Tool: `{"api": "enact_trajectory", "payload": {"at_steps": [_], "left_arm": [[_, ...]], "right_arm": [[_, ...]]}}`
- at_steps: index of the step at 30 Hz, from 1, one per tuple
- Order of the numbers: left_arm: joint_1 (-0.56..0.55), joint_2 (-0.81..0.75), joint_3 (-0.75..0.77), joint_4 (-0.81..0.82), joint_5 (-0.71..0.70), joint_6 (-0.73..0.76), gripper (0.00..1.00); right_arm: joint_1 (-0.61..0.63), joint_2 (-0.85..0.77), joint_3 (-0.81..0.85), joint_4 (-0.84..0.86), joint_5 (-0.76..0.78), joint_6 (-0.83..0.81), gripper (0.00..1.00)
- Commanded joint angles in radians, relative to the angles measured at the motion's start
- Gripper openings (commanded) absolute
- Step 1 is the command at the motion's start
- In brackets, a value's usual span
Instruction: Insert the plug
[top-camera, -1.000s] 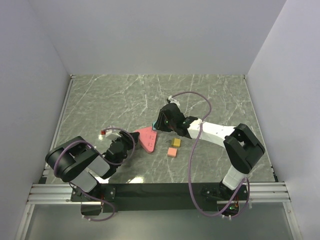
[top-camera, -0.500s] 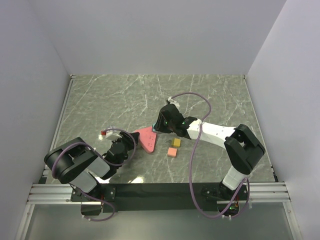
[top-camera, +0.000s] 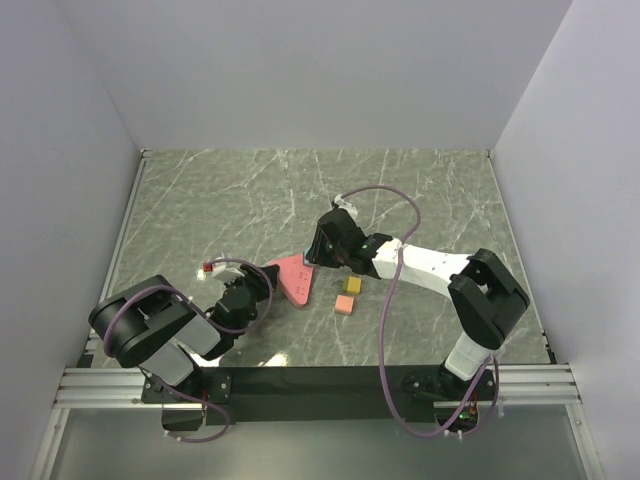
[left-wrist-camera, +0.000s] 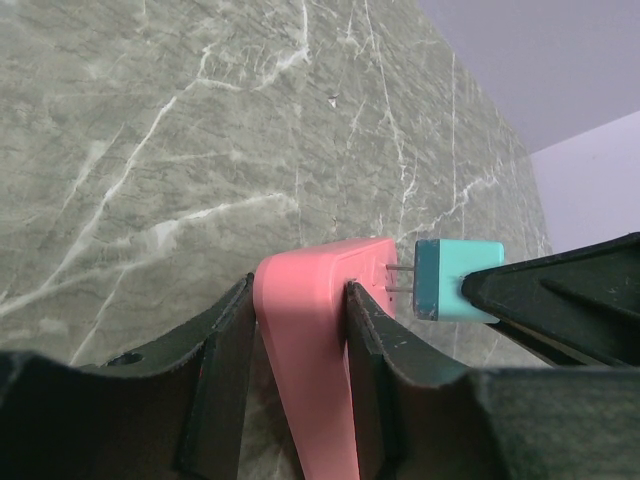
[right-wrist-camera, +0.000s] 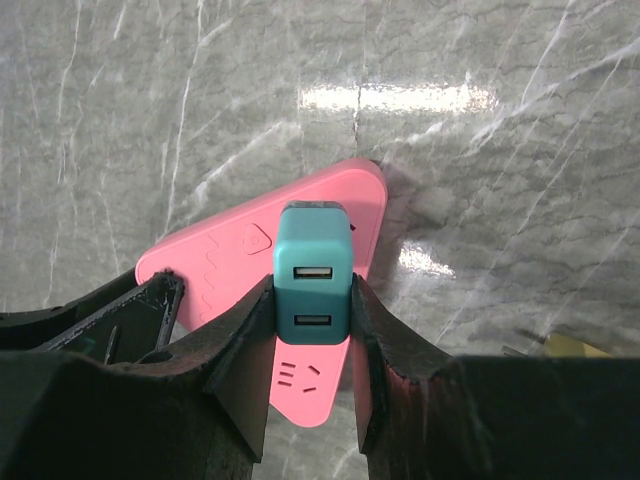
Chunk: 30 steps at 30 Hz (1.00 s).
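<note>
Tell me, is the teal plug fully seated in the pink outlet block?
Not fully seated: bare prongs show between the teal plug and the pink outlet block.

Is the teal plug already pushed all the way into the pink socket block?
No, the left wrist view shows bare metal prongs in a gap between the teal plug and the pink socket block.

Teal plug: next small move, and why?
Probably the right gripper should press the teal two-port charger plug into the pink triangular socket block. Its metal prongs show between plug and block, so it isn't seated; the left gripper clamps the block.
</note>
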Motion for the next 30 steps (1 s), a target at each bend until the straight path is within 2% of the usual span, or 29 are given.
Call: {"api": "enact_trajectory", "payload": {"at_steps": [1, 8, 30], "left_arm": [[-0.018, 0.003, 0.004, 0.019, 0.001, 0.032, 0.00], [-0.024, -0.001, 0.004, 0.013, -0.016, 0.035, 0.00], [-0.038, 0.003, -0.010, 0.048, -0.016, 0.055, 0.00]], "right_arm": [[0.018, 0.014, 0.026, -0.042, 0.004, 0.029, 0.00], [0.018, -0.016, -0.008, -0.057, 0.047, 0.059, 0.00], [-0.004, 0.067, 0.020, -0.089, 0.035, 0.068, 0.00]]}}
